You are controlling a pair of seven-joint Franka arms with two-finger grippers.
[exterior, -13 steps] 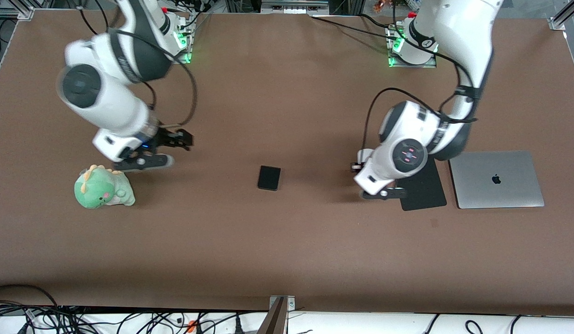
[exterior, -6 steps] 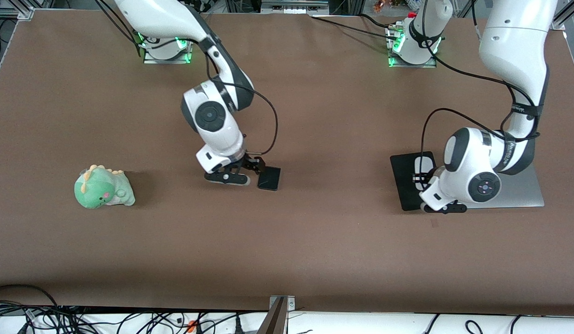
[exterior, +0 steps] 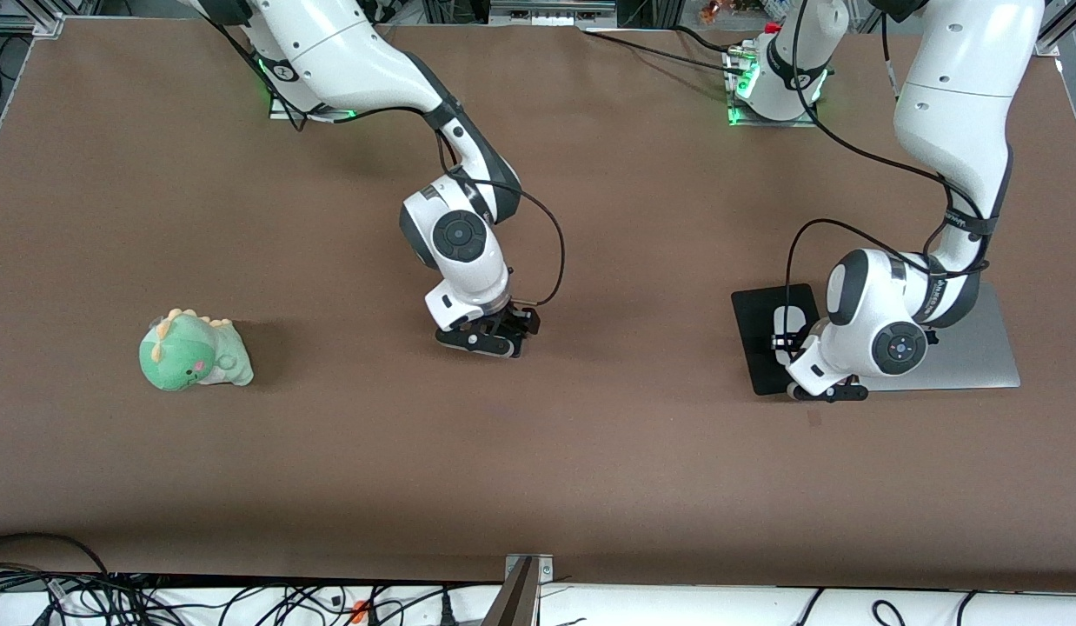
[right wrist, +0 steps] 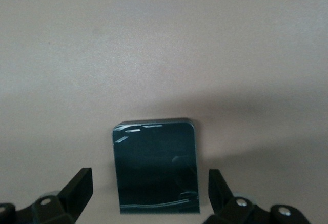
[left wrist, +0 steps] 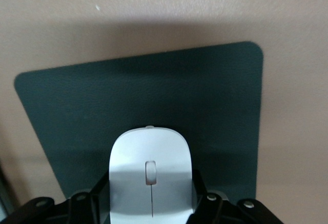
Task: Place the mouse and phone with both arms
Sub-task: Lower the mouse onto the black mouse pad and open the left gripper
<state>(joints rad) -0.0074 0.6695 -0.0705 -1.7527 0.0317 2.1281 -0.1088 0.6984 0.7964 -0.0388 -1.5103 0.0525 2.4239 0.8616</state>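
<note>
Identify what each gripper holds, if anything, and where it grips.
The left gripper grips the glossy white oval mouse by its sides, over the black mouse pad. The right gripper straddles the flat black phone, open, holding nothing.

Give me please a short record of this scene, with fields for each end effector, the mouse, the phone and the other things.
left end effector: over the mouse pad, fingers at both sides of the mouse
right end effector: open, fingers straddling the phone, apart from it
mouse: white, on the mouse pad
phone: black, flat on the table
mouse pad: black, beside the laptop
laptop: silver, closed, partly hidden by the left arm
plush toy: green, toward the right arm's end
</note>
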